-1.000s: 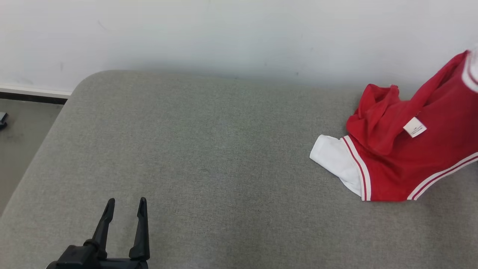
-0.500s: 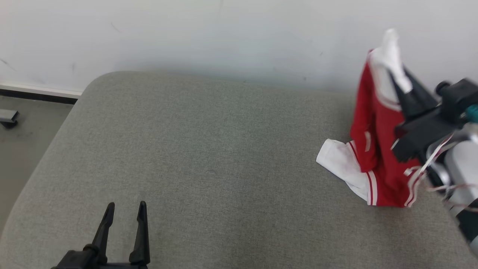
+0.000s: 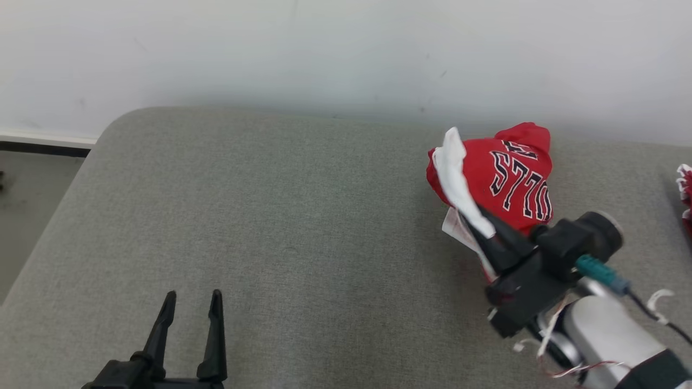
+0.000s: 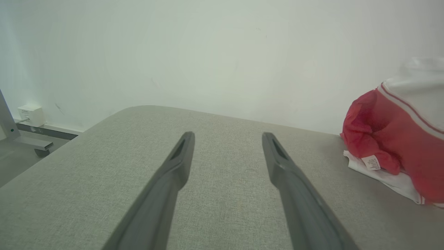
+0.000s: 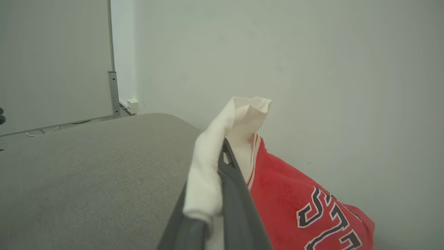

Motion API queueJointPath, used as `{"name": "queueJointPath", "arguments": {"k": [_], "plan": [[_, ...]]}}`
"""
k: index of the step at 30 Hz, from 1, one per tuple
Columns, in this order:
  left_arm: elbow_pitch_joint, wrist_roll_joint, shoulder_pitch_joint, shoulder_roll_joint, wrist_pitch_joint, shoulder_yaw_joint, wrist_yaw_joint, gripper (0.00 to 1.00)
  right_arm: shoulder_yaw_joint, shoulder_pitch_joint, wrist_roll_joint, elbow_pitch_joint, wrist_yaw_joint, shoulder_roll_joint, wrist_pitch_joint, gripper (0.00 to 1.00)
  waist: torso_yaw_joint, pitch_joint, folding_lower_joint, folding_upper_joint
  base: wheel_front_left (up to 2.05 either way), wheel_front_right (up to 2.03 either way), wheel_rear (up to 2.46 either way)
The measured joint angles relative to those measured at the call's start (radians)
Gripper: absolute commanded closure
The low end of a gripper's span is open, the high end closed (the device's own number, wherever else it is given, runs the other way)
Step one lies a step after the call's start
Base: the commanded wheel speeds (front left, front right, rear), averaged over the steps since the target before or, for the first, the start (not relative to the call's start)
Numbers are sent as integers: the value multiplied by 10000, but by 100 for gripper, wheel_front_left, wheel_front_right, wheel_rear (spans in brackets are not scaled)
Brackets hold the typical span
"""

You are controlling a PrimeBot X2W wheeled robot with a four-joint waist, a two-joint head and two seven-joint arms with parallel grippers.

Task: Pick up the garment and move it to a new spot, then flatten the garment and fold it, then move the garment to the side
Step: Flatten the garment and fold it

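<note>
Head view: the right gripper (image 3: 478, 224) pinches the white trim of the red jersey (image 3: 508, 178), which sits bunched on the right of the grey cushion (image 3: 297, 216), near the wall. The left gripper (image 3: 192, 297) hovers low at the left, jaws apart and empty.

The garment (image 3: 513, 181) sits at the padded surface's (image 3: 324, 227) right rear by the wall (image 3: 324, 43), the left hand (image 3: 193, 294) front left.
</note>
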Motion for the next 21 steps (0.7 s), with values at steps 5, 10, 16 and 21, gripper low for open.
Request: {"name": "queueJointPath", "arguments": {"k": [5,10,16,21], "plan": [[38,-82,-112,2,0,-173,21,0,817,174,-75,-4,0,773,-17,100,247,84,-1,0,0,0,0],[8,-245,-112,2,0,-153,113,0,1360,394,-84,267,0,1296,-138,100,453,276,0,0,0,0,0],[2,-334,-113,0,0,-257,222,0,2351,601,-349,894,0,1509,-343,100,590,510,0,0,0,0,0],[-21,-345,-114,4,0,-203,276,0,2581,1116,-242,1258,0,1243,-550,100,488,586,0,0,0,0,0]]}}
